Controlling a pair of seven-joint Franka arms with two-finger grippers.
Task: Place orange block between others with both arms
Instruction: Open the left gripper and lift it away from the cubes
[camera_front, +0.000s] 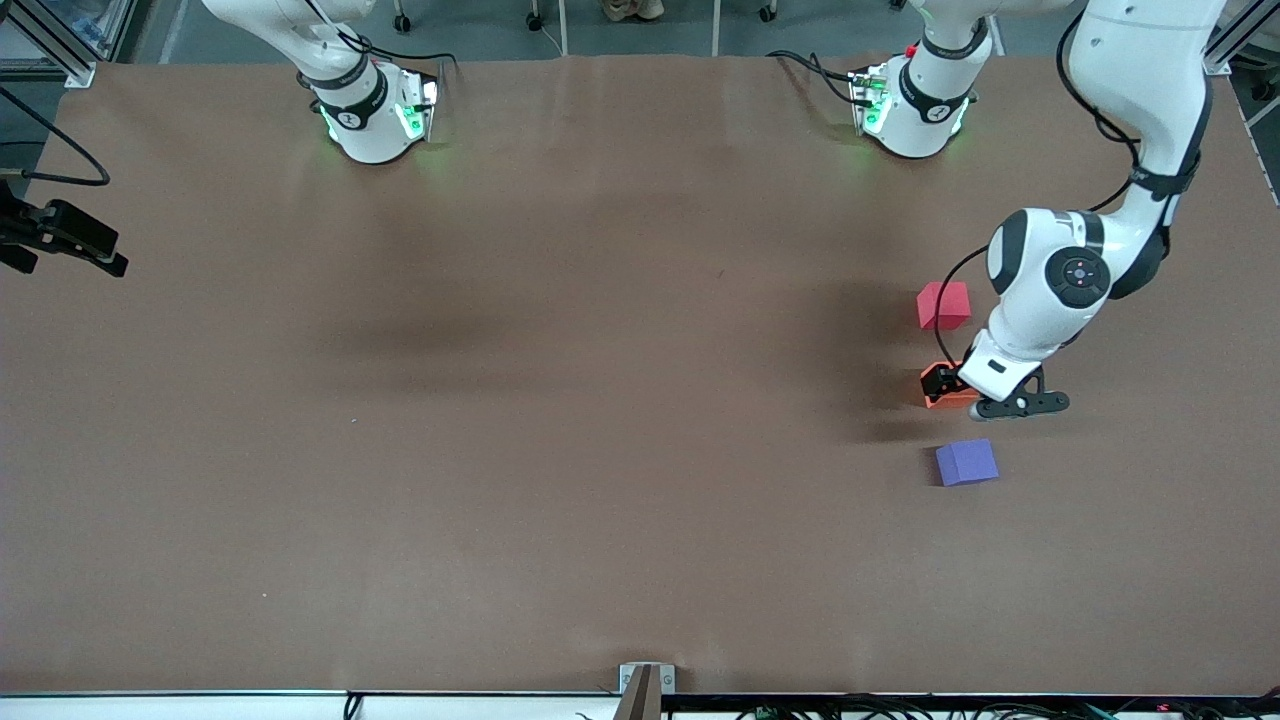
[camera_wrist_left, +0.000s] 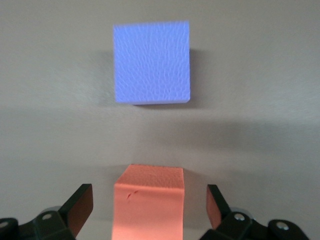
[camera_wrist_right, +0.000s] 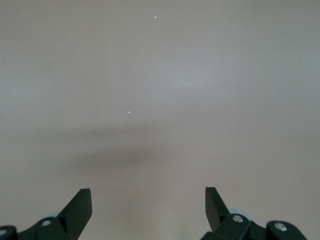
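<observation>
Tabletop (camera_front: 560, 420), brown and matte, fills the front view and carries three small cubes in a short row toward the left arm's end. The left arm (camera_front: 1120, 180) bends down from its green-lit base (camera_front: 910, 115) to that row, while the right arm (camera_front: 320, 50) waits by its own base (camera_front: 375, 120), its claw at the left edge of the front view.

Taking the orange block (camera_front: 945, 392) as the landmark: the pinkish-red cube (camera_front: 943, 305) sits farther from the front camera than it, and the purple-blue cube (camera_front: 966, 462) sits nearer to that camera, each apart from the orange block with bare tabletop between. So the orange block lies between the other two, resting on the tabletop.

The left claw (camera_wrist_left: 149, 207) is above the orange block, released: in the left wrist view its two fingers (camera_wrist_left: 80, 207) stand spread on either side of the block with a gap at each face, touching neither. The purple-blue cube shows in that view just past the orange block.

The right claw (camera_wrist_right: 148, 205) is released too, its fingers (camera_wrist_right: 79, 207) wide apart over bare tabletop, grasping nothing.
</observation>
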